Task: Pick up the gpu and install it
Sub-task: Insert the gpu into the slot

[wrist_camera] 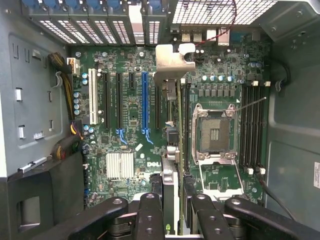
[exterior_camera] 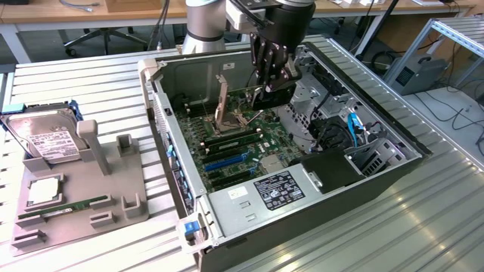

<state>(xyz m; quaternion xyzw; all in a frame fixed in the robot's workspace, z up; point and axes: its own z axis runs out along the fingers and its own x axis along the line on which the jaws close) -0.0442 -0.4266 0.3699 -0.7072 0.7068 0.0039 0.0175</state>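
Gpu (exterior_camera: 271,99) is inside the open computer case (exterior_camera: 181,187), held upright and edge-down over the motherboard (exterior_camera: 242,141). The tool (exterior_camera: 274,85) is clenched on it from above, with its dark fingers (exterior_camera: 261,56) pressing on both faces of the card. In the exterior view the card hangs near the far end of the case, just beside the CPU socket (exterior_camera: 226,122) with its raised metal frame.

In the wrist view the gpu (wrist_camera: 171,150) is seen along its thin edge, as a narrow strip that runs away from the tool (wrist_camera: 175,220). Its silver bracket (wrist_camera: 172,62) is at the far end, close to the slot openings in the rear wall of the case. The strip lies between the long blue slot (wrist_camera: 145,100) and the CPU socket (wrist_camera: 214,132). I cannot tell if the lower edge of the card already touches a slot.

On the exterior view's left, a grey holder (exterior_camera: 113,187) stands on the metal worktop (exterior_camera: 98,79), well apart from the tool. A hard drive (exterior_camera: 45,139) leans in it, and a green RAM stick (exterior_camera: 64,208) lies at its near side.
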